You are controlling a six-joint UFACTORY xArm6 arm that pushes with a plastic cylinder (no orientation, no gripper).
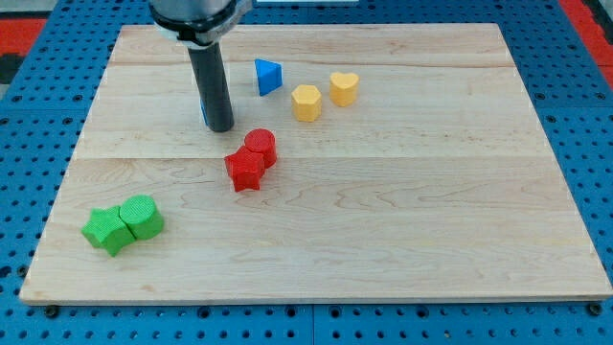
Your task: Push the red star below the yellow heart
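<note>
The red star (245, 170) lies near the board's middle, touching a red cylinder (261, 146) just above and to its right. The yellow heart (345, 87) lies toward the view's top, right of centre, with a yellow hexagon (306, 102) close to its lower left. My tip (219, 126) rests on the board up and to the left of the red star, a short gap away from the red cylinder's left side. The rod hides part of something blue behind it.
A blue triangle (268, 77) lies right of the rod near the view's top. A green star (106, 230) and a green cylinder-like block (143, 216) touch at the lower left. The wooden board (431, 211) sits on a blue pegboard.
</note>
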